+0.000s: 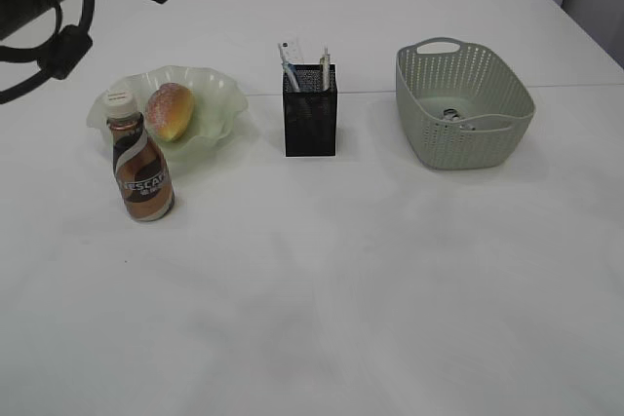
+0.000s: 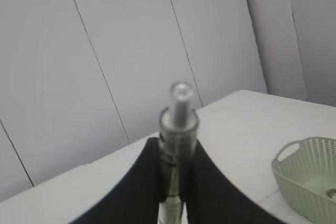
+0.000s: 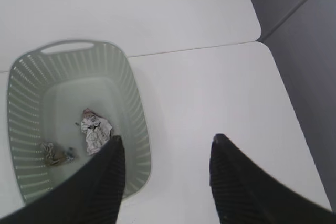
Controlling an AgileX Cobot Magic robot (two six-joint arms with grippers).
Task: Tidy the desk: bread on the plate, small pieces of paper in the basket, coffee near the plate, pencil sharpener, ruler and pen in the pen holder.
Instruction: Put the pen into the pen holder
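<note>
Left end effector [image 2: 173,182] is clamped on a pen [image 2: 178,129]; right end effector [image 3: 165,177] is apart, empty, the basket [image 3: 136,129] below-left. A tilted pen could miss the holder [image 1: 310,109].

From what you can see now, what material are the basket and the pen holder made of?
The basket looks like matte pale-green molded plastic: rows of small perforations and molded handle slots. The pen holder looks like black metal mesh, since light shows through its walls; coated wire or plastic cannot be ruled out.
</note>
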